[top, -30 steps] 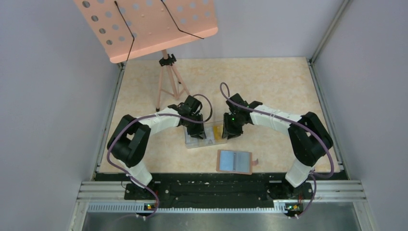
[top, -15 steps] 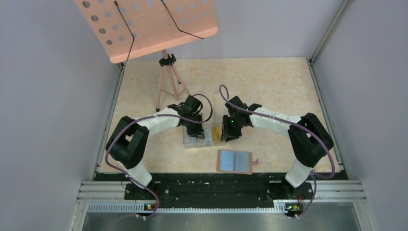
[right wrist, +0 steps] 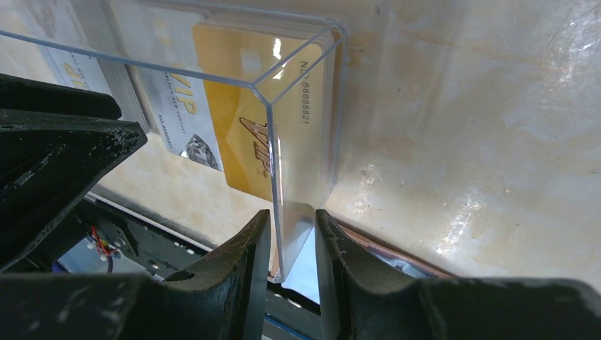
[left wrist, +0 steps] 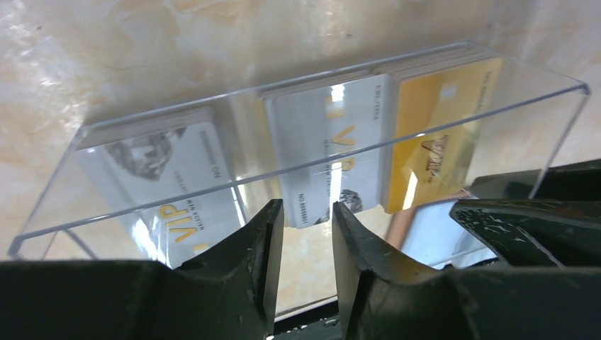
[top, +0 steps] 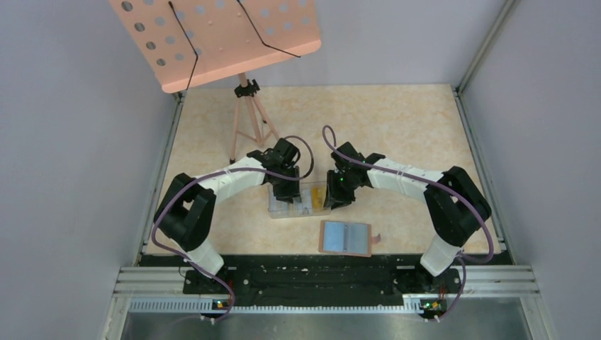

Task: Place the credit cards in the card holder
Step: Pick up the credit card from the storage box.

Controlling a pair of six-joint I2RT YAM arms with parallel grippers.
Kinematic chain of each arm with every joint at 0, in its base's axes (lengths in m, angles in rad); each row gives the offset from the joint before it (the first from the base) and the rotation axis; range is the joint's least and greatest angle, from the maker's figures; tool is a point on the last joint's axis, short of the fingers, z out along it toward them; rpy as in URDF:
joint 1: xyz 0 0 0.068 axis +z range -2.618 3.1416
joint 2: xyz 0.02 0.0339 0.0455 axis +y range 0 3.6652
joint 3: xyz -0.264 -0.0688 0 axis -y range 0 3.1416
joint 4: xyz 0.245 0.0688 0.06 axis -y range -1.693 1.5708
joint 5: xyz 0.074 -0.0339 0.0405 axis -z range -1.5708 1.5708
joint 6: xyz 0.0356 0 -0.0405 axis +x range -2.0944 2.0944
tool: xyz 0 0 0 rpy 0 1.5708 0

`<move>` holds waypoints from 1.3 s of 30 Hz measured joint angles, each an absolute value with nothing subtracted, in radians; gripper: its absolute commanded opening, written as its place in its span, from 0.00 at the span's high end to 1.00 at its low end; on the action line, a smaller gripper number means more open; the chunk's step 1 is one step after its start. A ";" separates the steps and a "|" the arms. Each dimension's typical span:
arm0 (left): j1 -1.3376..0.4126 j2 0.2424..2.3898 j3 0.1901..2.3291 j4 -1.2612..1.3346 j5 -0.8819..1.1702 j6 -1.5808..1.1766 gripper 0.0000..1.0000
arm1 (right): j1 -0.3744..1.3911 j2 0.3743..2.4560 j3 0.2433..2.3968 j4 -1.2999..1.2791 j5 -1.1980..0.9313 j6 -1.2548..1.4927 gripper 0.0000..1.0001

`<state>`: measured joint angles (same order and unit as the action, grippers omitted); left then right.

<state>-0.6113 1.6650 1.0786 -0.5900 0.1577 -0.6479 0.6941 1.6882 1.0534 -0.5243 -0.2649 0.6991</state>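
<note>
Several credit cards lie flat in a clear plastic box (top: 298,201): two pale ones (left wrist: 333,142) and a yellow one (left wrist: 432,134), also seen from the right wrist (right wrist: 248,120). My left gripper (top: 287,190) sits over the middle of the box. Its jaws (left wrist: 307,205) are open, with a pale card's end and the table showing between them. My right gripper (top: 333,197) is at the box's right end, where its jaws (right wrist: 293,216) are shut on the clear end wall. The brown card holder (top: 346,238) lies open, blue inside up, near the front edge, apart from both grippers.
A pink music stand on a tripod (top: 244,113) rises at the back left of the beige tabletop. A black rail (top: 319,280) runs along the near edge, just in front of the card holder. Grey walls close in both sides.
The clear box has slid slightly left with the right gripper on its end. The left gripper has shifted a little with it, and its jaws now stand open.
</note>
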 measured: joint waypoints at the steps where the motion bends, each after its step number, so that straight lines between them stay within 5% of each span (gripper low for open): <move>1: -0.611 1.665 1.079 -0.600 0.147 -0.647 0.61 | 0.694 1.688 1.053 -0.524 -0.265 0.699 0.71; 10: -0.612 1.729 1.067 -0.592 0.155 -0.648 0.62 | 0.694 1.688 1.052 -0.522 -0.265 0.699 0.71; 15: -0.609 1.737 1.067 -0.579 0.190 -0.653 0.80 | 0.694 1.688 1.052 -0.522 -0.265 0.699 0.71; 18: -0.609 1.736 1.067 -0.580 0.194 -0.656 1.00 | 0.694 1.688 1.052 -0.522 -0.265 0.699 0.71; 21: -0.604 1.724 1.067 -0.593 0.191 -0.652 1.00 | 0.694 1.688 1.052 -0.522 -0.265 0.699 0.71; 24: -0.604 1.724 1.067 -0.596 0.189 -0.651 0.77 | 0.694 1.688 1.051 -0.521 -0.265 0.699 0.71; 28: -0.613 1.727 1.068 -0.594 0.190 -0.640 0.70 | 0.694 1.687 1.047 -0.516 -0.265 0.699 0.70; 36: -0.622 1.726 1.071 -0.609 0.181 -0.628 0.98 | 0.694 1.687 1.047 -0.516 -0.265 0.699 0.70; 39: -0.621 1.725 1.074 -0.620 0.176 -0.625 1.00 | 0.694 1.687 1.047 -0.516 -0.265 0.699 0.70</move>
<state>-0.6212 1.7252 1.0744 -0.6201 0.1757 -0.6250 0.6941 1.6871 1.0470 -0.5163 -0.2649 0.6994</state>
